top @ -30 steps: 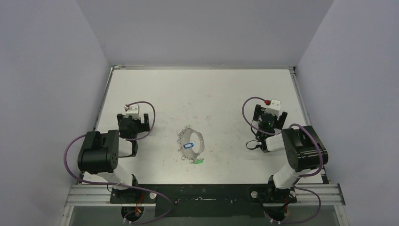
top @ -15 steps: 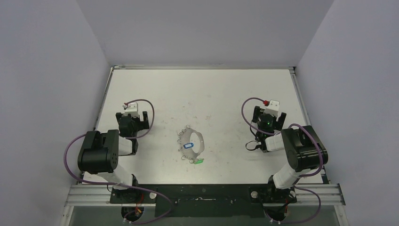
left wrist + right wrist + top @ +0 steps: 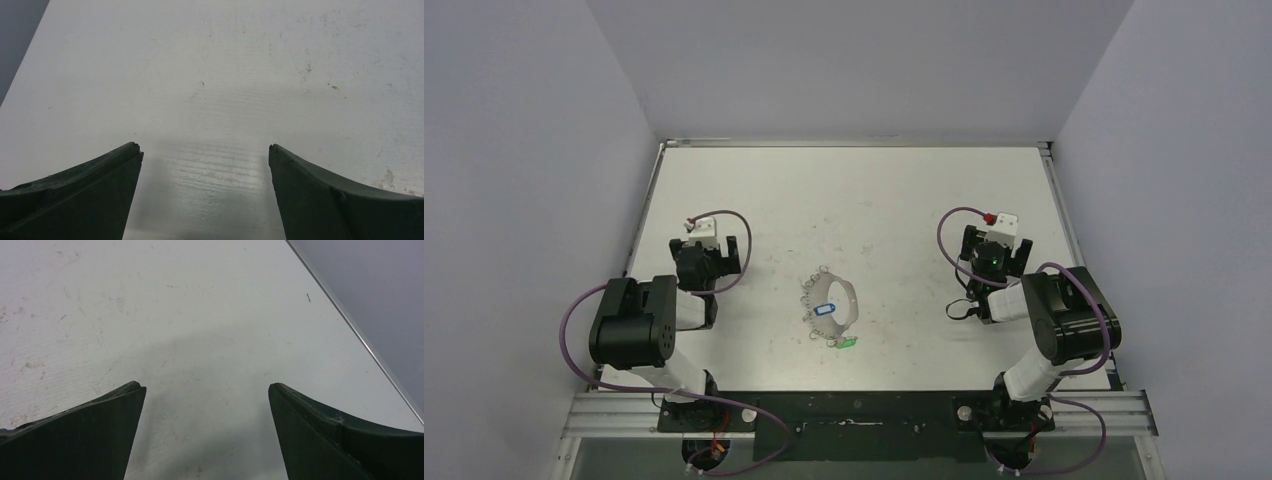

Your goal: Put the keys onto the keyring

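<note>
chg vs 1 s ago: L wrist has shifted slightly toward the far side; R arm about the same; ring + keys haven't moved.
L gripper (image 3: 204, 147): left side of table (image 3: 874, 200), jaws spread wide, nothing between them, only bare scuffed tabletop in the wrist cam. Fingers point to the far side.
keyring (image 3: 808, 296): flat on the table, centre, nearer the front edge, between the two arms and well apart from both. Outline is oval-ish, long axis runs approx far-to-near; small wire loops show along its left rim.
blue key (image 3: 825, 309): lies inside the ring outline, long axis approx left-right, slight tilt. Can't tell if it's threaded on the wire, too small.
green key (image 3: 848, 343): at the ring's near-right edge, just beside the rim; touching or not, can't tell. Direction unclear at this res.
R gripper (image 3: 206, 386): right side of table, jaws spread wide, holding nothing, fingers aimed at the far side; table edge strip runs past on its right.
</note>
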